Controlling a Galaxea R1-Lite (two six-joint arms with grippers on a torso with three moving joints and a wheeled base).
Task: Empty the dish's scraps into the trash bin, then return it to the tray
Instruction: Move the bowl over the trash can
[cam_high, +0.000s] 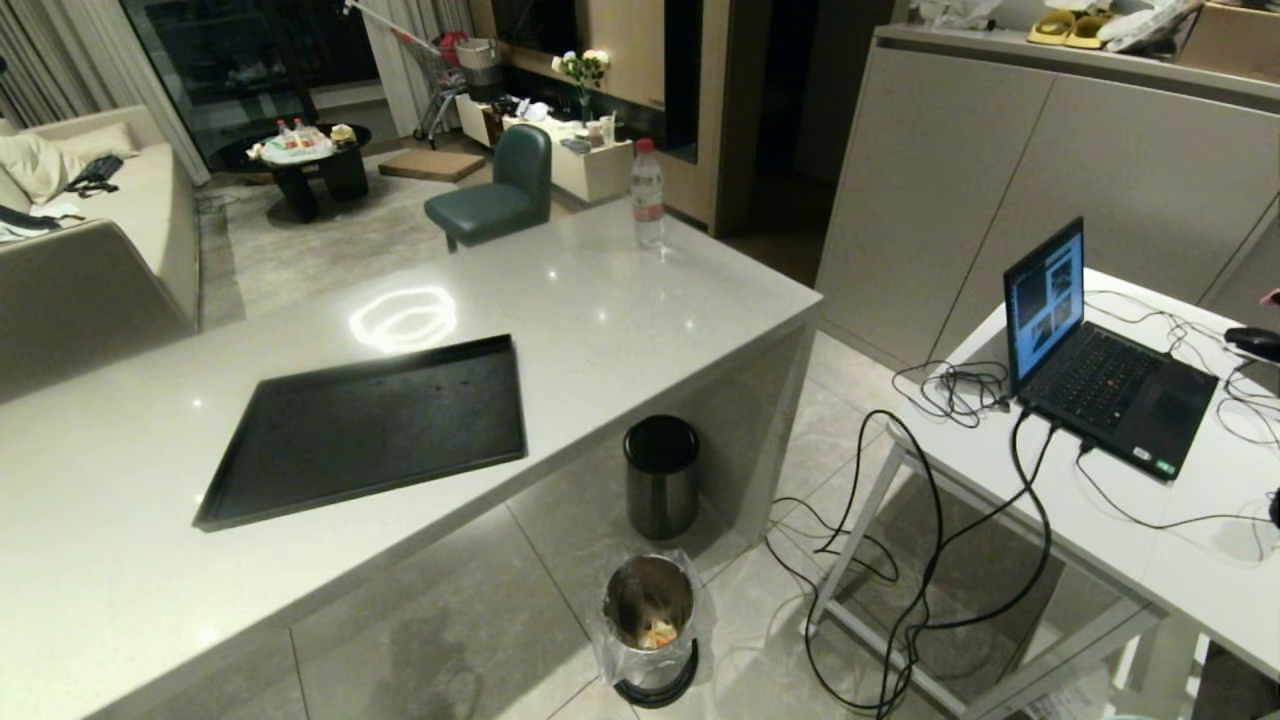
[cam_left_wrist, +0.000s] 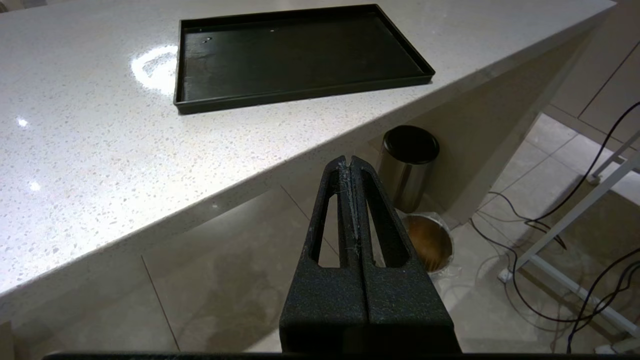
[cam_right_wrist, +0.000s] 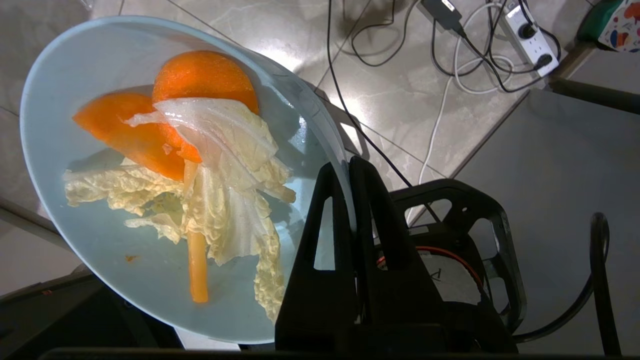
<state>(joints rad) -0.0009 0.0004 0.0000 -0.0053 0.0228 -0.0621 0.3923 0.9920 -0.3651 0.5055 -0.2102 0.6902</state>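
From my remote seat: the right gripper (cam_right_wrist: 350, 165) pinches the rim of the dish (cam_right_wrist: 90, 75), one finger inside the bowl and one outside, pressed tight on the edge. The dish, a small round light-blue bowl, plain and glossy, is held up off the counter over floor tiles and cables, out of the head view. It's tilted, its open face turned toward the wrist cam. Being round, it has no long axis to speak of.

The scraps (cam_right_wrist: 200, 165) sit inside, approx. at bowl centre: two orange carrot slices at 12 o'clock of the pile, pale yellow crinkled cabbage leaves spreading to 6 o'clock, plus one thin orange stick lying lengthwise along the 12–6 line.

In the head view the tray (cam_high: 370, 430), flat, black, low-rimmed, lies on the white counter (cam_high: 600, 300) w/ its long side running 8 to 2 o'clock. The trash bin (cam_high: 650, 625), shiny steel w/ clear liner and black base ring, stands upright on the floor at 6 o'clock, mouth up, w/ some orange and pale bits at its bottom. A taller dark bin (cam_high: 661, 475) stands just behind it.

The left gripper (cam_left_wrist: 350, 162) hangs off the counter edge, fingers pressed together, holding nothing.
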